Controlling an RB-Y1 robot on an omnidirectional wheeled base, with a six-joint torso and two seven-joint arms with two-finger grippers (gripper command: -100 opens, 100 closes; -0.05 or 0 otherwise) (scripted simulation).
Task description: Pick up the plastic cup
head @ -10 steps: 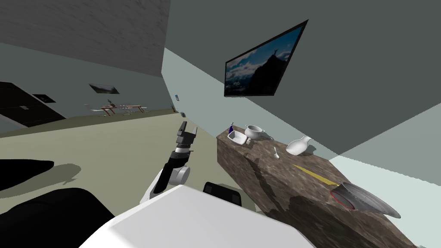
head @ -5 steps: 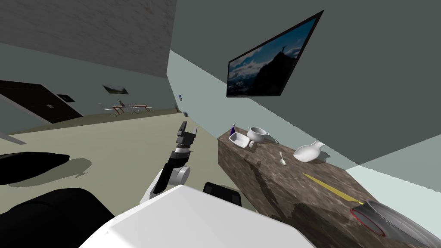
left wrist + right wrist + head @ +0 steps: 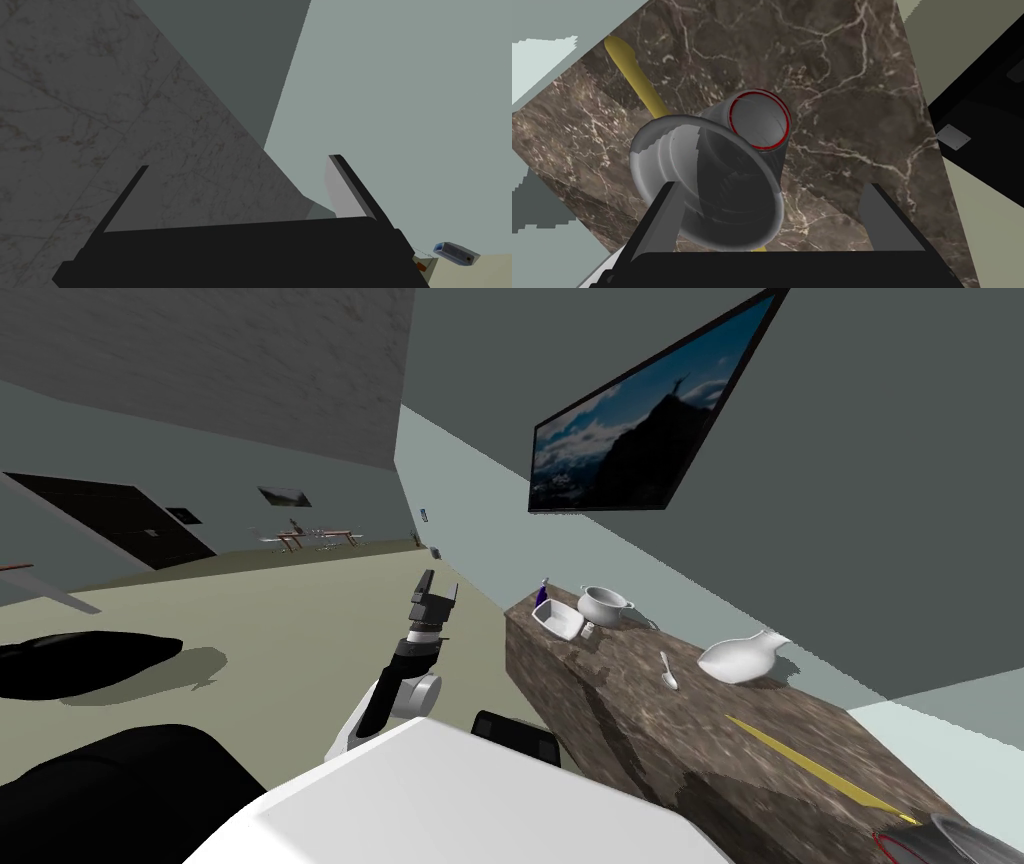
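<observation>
Hovering with the right pincer apart, close over the cup. Lying on its side on the desk, partly over a yellow stick. Long axis pointing away from the pincer: wide mouth nearest, red-ringed narrow end farthest. Closing line already crosswise to that axis. Sitting off centre, though, with the mouth rim overlapping one finger and well clear of the other; cannot tell whether touching. Probably calls for a small sideways shift before closing. Left pincer also apart, raised off the desk's end, well away from the cup.
</observation>
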